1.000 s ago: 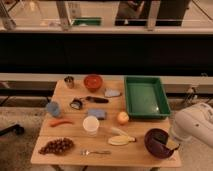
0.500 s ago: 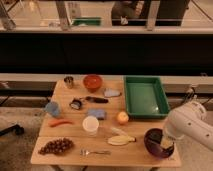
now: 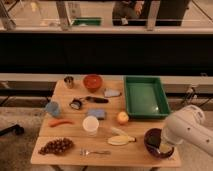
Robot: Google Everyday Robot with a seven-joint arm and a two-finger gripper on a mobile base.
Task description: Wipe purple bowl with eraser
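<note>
Purple bowl (image 3: 150, 140) just beneath hand (image 3: 164, 146)

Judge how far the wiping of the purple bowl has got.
Done: the gripper sits inside the purple bowl at the table's front-right corner. In hand: it is shut, probably on the eraser, which is hidden. Left: finishing the wipe and lifting out.

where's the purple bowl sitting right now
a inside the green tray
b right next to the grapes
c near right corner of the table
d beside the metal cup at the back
c: the purple bowl sits on the table's near right corner, on the camera side of the green tray, and the gripper reaches down into it.
</note>
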